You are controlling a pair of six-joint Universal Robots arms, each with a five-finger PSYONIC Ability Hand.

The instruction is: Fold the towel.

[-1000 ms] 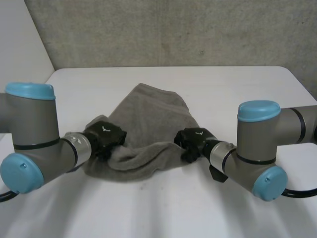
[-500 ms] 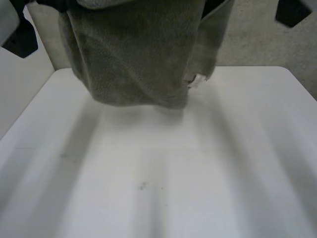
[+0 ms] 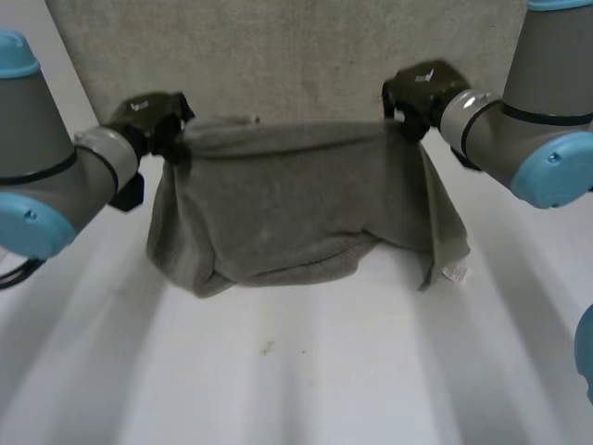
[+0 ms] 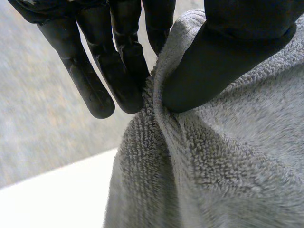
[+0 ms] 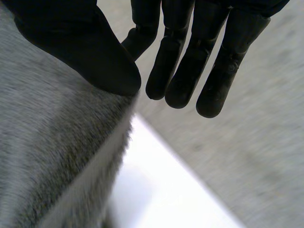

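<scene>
Your left hand [image 4: 142, 19] is closed on the towel [image 3: 287, 209]. Its thumb [image 4: 228, 52] presses a ridge of the upper edge against the fingers [image 4: 128, 71] behind it, at the towel's left top corner. Your right hand [image 3: 422, 93] holds the opposite top corner the same way, with the thumb over the hem and the straight fingers behind the cloth.

The towel hangs between the two hands over the far part of the table [image 3: 306, 380], in front of the wall [image 3: 306, 56]. Its top edge is stretched nearly level. The lower part sags in loose bunches, and a flap with a small label [image 3: 454, 273] hangs lower on the right side. You cannot tell whether the bottom hem touches the table.

Hazards:
- **Slipping grip.** Each grip looks shallow, so spreading the arms further would probably drag the edge out of a pinch and drop that corner.
- **Skewed fold.** The uneven drape means that lowering the towel as it hangs would likely set the right flap down crooked, so the fold comes out skewed.
- **Trapped creases.** The bunched lower edge may also trap creases under the cloth.
</scene>
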